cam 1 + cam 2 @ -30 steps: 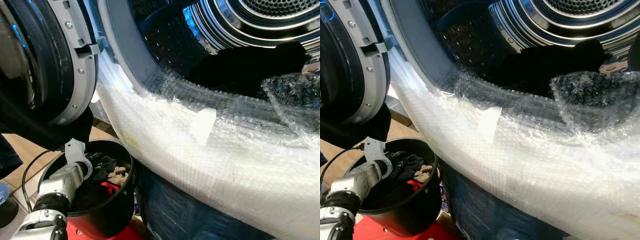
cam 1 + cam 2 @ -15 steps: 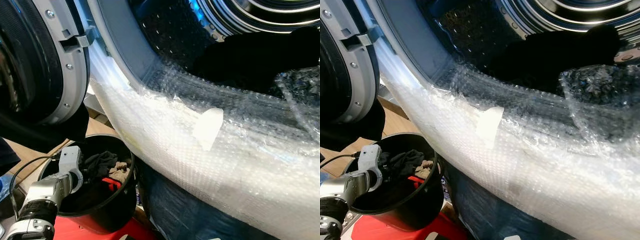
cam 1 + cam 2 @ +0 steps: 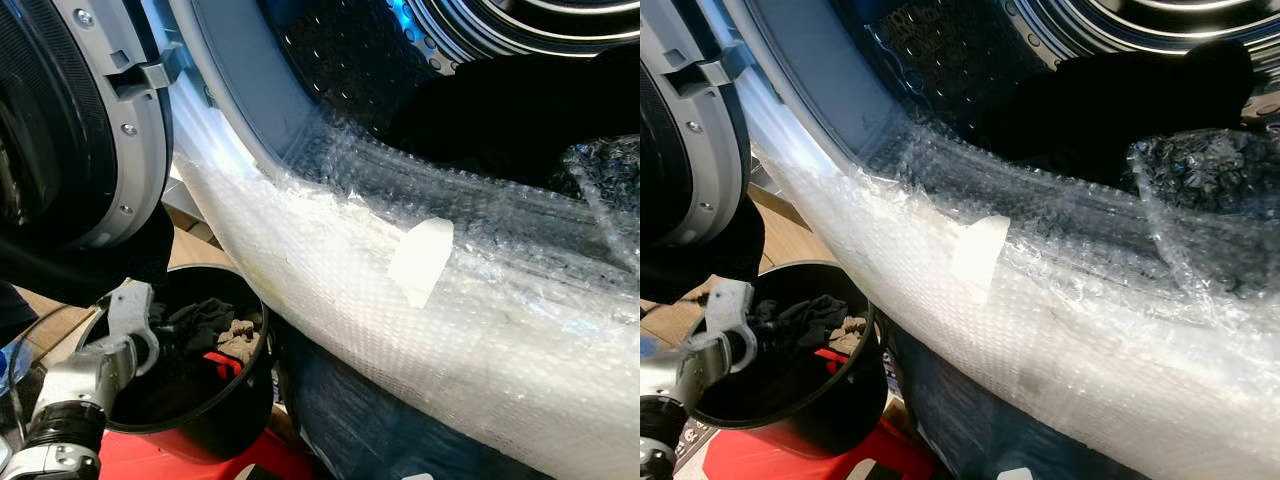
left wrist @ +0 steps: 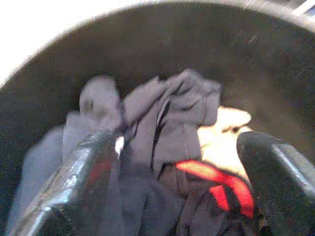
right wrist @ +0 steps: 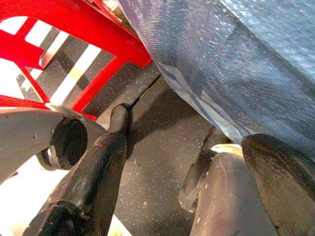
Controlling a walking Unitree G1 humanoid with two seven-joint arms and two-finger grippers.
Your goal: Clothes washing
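You have one bucket [image 3: 255,375] at near left, holding several dark clothes [image 4: 162,123]. Your left gripper [image 4: 177,187] hangs over them, fingers wide apart and empty. One washer drum [image 3: 480,40] gapes far right; your right gripper [image 5: 197,182] idles low, spread open.

A home laundry corner is showing here: a front-loading washer [image 3: 300,130] is standing with its door [image 3: 80,130] swung open and its steel drum [image 3: 1120,20] gleaming, its front wrapped in bubble wrap [image 3: 480,320]. A black bucket [image 3: 235,400] of clothes [image 4: 162,118] is sitting below on a red stand.
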